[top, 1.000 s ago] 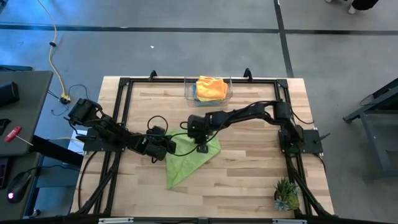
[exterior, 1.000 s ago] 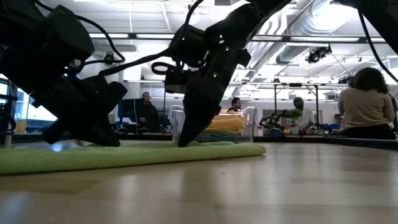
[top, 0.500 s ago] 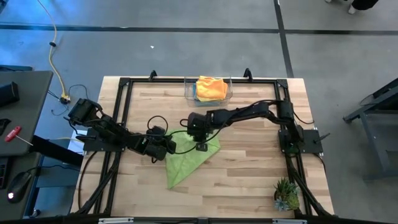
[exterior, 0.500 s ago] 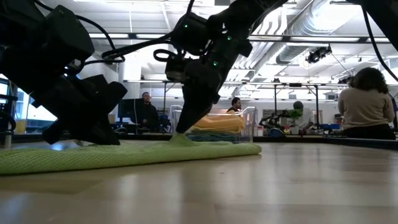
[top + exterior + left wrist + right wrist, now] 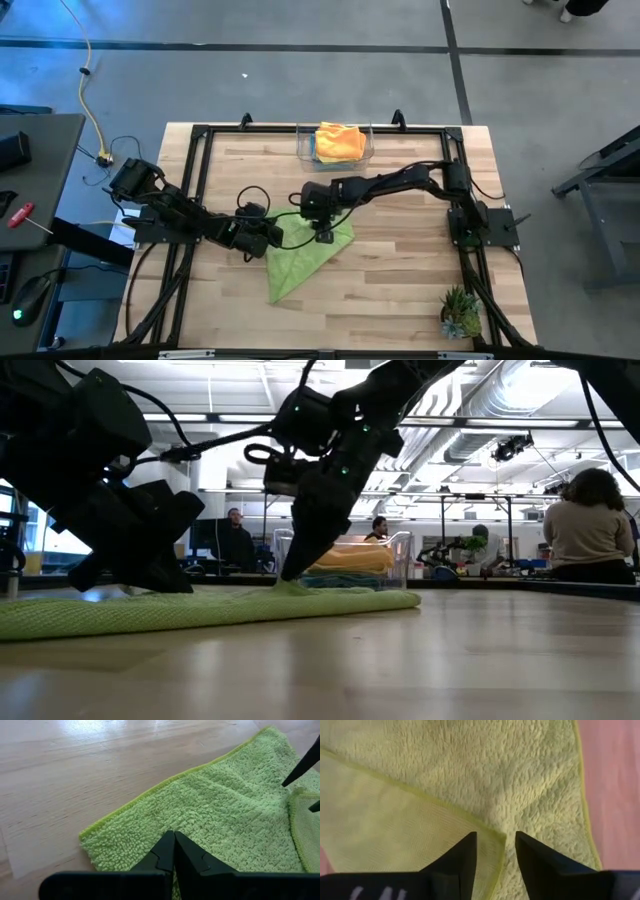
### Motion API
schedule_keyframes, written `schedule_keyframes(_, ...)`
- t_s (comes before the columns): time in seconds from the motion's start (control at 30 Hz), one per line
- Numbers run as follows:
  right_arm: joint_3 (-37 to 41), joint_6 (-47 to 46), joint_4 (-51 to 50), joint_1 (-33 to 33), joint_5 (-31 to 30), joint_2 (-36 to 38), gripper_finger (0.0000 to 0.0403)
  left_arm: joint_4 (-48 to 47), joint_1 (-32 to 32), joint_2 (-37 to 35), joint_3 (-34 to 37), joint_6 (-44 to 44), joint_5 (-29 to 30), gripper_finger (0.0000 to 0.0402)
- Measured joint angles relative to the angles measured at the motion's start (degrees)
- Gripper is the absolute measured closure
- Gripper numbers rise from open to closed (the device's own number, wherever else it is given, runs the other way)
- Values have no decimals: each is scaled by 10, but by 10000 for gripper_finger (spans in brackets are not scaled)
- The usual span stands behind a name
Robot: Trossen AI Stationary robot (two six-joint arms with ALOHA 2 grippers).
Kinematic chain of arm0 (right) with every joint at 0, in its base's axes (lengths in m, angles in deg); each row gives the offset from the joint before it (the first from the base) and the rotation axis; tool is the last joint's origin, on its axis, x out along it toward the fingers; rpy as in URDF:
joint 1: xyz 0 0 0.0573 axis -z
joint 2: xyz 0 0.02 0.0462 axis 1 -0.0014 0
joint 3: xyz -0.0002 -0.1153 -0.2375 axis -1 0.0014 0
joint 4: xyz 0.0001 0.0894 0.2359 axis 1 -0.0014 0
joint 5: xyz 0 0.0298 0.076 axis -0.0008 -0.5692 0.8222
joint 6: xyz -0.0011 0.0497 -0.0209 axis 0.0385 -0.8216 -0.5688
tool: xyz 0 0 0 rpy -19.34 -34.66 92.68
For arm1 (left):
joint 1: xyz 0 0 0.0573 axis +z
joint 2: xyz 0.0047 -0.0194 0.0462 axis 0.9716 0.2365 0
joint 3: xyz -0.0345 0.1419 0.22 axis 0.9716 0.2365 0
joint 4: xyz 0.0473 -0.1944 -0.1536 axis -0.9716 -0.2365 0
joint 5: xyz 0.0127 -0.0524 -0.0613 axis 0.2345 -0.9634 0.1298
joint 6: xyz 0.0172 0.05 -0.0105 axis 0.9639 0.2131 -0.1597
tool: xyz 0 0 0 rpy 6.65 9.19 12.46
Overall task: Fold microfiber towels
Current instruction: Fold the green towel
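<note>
i see my right gripper (image 5: 324,237) parted over the lime green towel (image 5: 305,262); left gripper (image 5: 272,236) pinched shut on its edge, clear bin (image 5: 304,150) beyond.

Left gripper (image 5: 173,851), dark fingers pressed together, resting on a lime green fluffy microfiber towel (image 5: 220,815) spread over the pale wooden table (image 5: 75,775).

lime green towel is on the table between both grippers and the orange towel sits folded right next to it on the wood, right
Not quite. The lime green towel does lie on the table with the left gripper and right gripper over it, but the orange towel is in the clear bin at the table's far edge, not on the wood. The high view shows this.
</note>
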Motion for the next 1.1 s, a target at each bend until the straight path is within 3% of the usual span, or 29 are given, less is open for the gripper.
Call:
schedule_keyframes(0.33,0,-6,4,-1,12,0,396,0,0,0,0,0,0,402)
schedule_keyframes(0.5,0,-29,-22,-1,41,8,394,0,0,0,0,0,0,402)
schedule_keyframes(0.77,0,-54,-106,-33,65,92,401,-1,4,0,0,1,0,402)
schedule_keyframes(1.1,0,-213,-147,-165,37,129,402,6,23,0,0,90,-3,401)
